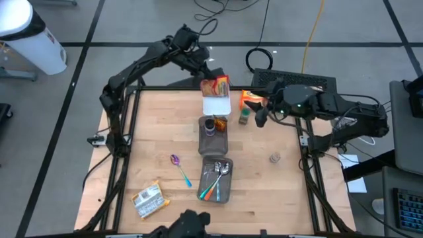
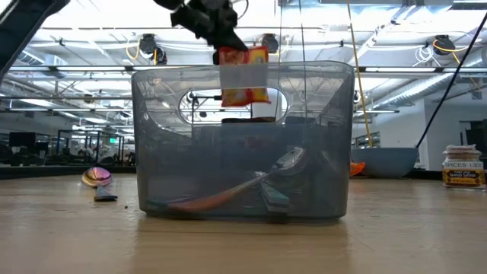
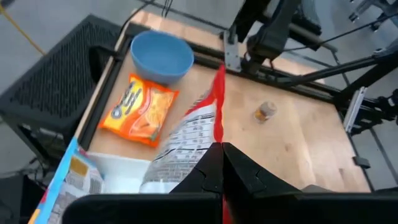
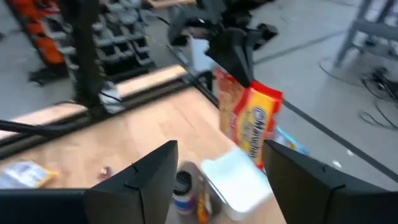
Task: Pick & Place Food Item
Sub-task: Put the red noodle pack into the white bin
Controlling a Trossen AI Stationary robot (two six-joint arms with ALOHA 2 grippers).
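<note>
Two claws, left claw (image 1: 206, 69) pinching crinkly red-orange snack packet (image 1: 216, 86) above white square container (image 1: 216, 105), right claw (image 1: 260, 118) spread

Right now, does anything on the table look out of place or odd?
One purple spoon lies loose on the wood, apart from the grey bin that holds the other cutlery. Otherwise nothing looks spilled or damaged; the left fingers hold a red snack packet above the white container.

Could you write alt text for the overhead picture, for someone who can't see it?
Seen from above, the left gripper holds a red and yellow snack packet above a white container at the far edge of a wooden table. The right gripper hovers open nearby, and a clear bin nearer the front holds spoons.
</note>
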